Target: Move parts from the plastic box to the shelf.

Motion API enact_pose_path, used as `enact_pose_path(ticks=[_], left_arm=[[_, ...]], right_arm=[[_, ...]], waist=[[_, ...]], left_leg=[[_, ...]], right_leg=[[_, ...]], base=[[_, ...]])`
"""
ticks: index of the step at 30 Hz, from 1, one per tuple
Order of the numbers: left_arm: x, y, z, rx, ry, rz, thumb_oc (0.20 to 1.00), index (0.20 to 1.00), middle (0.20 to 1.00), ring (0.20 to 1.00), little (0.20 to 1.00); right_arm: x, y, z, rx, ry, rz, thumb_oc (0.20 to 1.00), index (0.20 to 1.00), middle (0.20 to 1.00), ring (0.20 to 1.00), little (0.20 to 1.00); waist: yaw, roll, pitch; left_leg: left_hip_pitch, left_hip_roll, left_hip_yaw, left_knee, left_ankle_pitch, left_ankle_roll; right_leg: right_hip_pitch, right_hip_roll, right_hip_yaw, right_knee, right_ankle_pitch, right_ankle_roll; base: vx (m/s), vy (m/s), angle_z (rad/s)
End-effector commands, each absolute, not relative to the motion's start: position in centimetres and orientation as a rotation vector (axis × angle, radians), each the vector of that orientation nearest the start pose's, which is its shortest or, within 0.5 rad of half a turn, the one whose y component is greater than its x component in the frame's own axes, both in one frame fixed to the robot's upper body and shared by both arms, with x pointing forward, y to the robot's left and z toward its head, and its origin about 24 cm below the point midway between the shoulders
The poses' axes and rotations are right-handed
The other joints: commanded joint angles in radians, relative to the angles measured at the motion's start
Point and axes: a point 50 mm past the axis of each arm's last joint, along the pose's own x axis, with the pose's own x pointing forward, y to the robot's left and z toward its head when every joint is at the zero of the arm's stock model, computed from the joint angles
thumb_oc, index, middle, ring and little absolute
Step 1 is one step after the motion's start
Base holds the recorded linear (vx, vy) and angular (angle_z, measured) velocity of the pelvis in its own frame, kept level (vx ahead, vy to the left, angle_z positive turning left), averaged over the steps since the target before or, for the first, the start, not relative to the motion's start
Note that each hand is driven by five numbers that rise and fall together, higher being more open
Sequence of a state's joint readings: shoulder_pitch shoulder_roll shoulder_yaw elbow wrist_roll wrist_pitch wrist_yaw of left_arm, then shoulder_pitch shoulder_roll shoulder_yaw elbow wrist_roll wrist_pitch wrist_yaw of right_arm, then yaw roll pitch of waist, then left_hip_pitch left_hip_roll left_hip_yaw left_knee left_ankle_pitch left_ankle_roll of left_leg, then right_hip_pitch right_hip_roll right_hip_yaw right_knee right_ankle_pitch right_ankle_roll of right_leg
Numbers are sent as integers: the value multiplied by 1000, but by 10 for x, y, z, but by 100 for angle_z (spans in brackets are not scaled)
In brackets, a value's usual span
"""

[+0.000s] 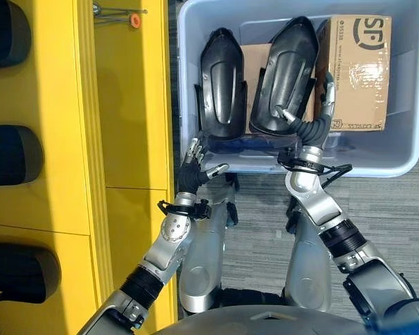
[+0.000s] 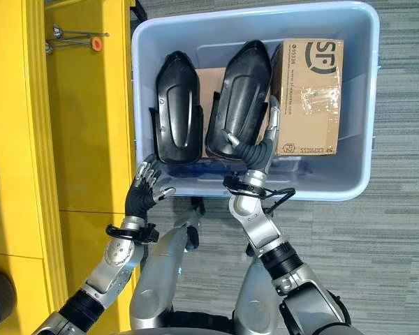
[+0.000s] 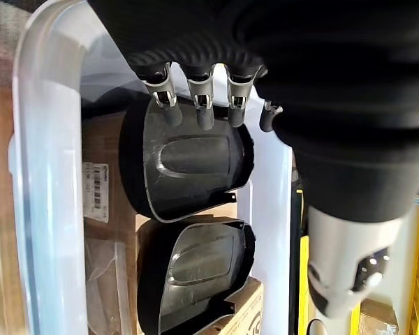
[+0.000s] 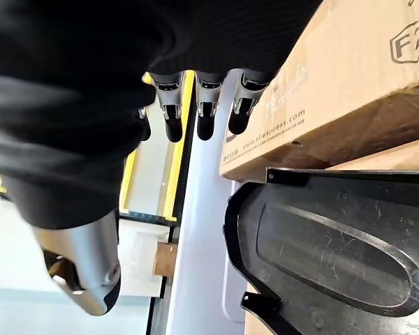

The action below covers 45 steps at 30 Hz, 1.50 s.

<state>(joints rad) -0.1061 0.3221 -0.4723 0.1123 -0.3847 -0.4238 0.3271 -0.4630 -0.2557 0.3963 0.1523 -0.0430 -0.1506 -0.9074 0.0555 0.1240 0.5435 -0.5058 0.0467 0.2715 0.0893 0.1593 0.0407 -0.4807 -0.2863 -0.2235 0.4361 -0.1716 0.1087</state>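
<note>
A pale plastic box (image 1: 398,164) stands on the floor ahead, holding two black moulded parts side by side, the left part (image 1: 222,80) and the right part (image 1: 286,73). My left hand (image 1: 192,171) hovers open just outside the box's near rim, below the left part; its fingers (image 3: 199,105) point over that part (image 3: 188,164). My right hand (image 1: 314,125) is inside the box, open, in the gap between the right part and a cardboard box (image 1: 359,70). Its fingers (image 4: 204,112) are straight and hold nothing; the right part (image 4: 328,244) lies beside them.
A yellow shelf (image 1: 126,105) runs along my left, with black parts (image 1: 10,153) lying in its bays. A metal pin with an orange cap (image 1: 135,19) sits on the shelf's far end. Grey carpet floor surrounds the box.
</note>
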Motion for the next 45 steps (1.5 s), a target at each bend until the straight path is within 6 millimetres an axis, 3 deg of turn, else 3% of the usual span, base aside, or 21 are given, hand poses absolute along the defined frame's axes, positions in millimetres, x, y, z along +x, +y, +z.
enact_pose_path(ticks=[1,7,12,17,20,25,27,32,34,41,45], left_arm=[[244,107,58,-220,-252,-152,1000,1000,1000,1000,1000],[244,102,54,-222,-238,-161,1000,1000,1000,1000,1000],[246,98,51,-228,-201,-161,1000,1000,1000,1000,1000],[247,93,54,-239,-203,-177,1000,1000,1000,1000,1000],[248,91,53,-241,-192,-192,1000,1000,1000,1000,1000],[248,91,52,-239,-174,-232,1000,1000,1000,1000,1000],[248,92,52,-239,-166,-242,1000,1000,1000,1000,1000],[244,94,51,-249,-165,-253,1000,1000,1000,1000,1000],[244,96,51,-251,-167,-251,1000,1000,1000,1000,1000],[246,100,50,-250,-175,-238,1000,1000,1000,1000,1000],[247,100,50,-241,-176,-236,1000,1000,1000,1000,1000]], right_arm=[[307,-125,143,-111,-547,-427,1000,1000,1000,1000,1000],[317,-134,120,10,-386,-464,1000,1000,1000,1000,1000],[318,-132,117,43,-348,-479,1000,1000,1000,1000,1000],[328,-145,116,88,-314,-543,1000,1000,1000,1000,1000],[336,-151,119,44,-317,-580,1000,1000,1000,1000,1000],[359,-186,138,6,-275,-665,1000,1000,1000,1000,1000],[365,-200,155,-141,-324,-716,1000,1000,1000,1000,1000],[371,-198,177,-366,-414,-699,1000,1000,1000,1000,1000],[372,-199,171,-342,-365,-712,1000,1000,1000,1000,1000],[377,-208,152,-509,-267,-714,1000,1000,1000,1000,1000],[377,-217,141,-375,-193,-781,1000,1000,1000,1000,1000]], waist=[[-7,42,-24],[-6,61,-24],[-6,68,-24],[0,85,-24],[11,94,-24],[46,110,-24],[59,114,-24],[76,119,-24],[78,121,-24],[92,125,-24],[98,124,-24]], left_leg=[[8,-29,-56,43,-137,-61],[8,-33,-53,29,-132,-59],[-3,-35,-51,28,-127,-59],[-12,-41,-55,25,-127,-56],[-19,-45,-60,33,-129,-55],[-43,-54,-80,61,-138,-53],[-51,-56,-85,73,-144,-52],[-72,-58,-82,93,-152,-50],[-77,-59,-81,96,-154,-49],[-106,-61,-89,107,-156,-44],[-124,-59,-89,111,-156,-43]], right_leg=[[-13,44,38,11,11,-32],[-38,41,37,30,9,-34],[-61,42,42,45,10,-36],[-77,38,44,60,6,-39],[-86,33,41,74,5,-42],[-106,23,36,116,-7,-50],[-113,17,33,134,-13,-50],[-118,2,31,130,-3,-48],[-116,-4,33,119,6,-47],[-125,-11,32,122,14,-44],[-135,-11,28,126,17,-45]], base=[[16,58,-1],[9,35,-7],[0,6,0],[8,35,2],[12,17,2],[37,13,16],[47,19,11],[28,46,10],[4,40,6],[0,0,0],[0,0,0]])
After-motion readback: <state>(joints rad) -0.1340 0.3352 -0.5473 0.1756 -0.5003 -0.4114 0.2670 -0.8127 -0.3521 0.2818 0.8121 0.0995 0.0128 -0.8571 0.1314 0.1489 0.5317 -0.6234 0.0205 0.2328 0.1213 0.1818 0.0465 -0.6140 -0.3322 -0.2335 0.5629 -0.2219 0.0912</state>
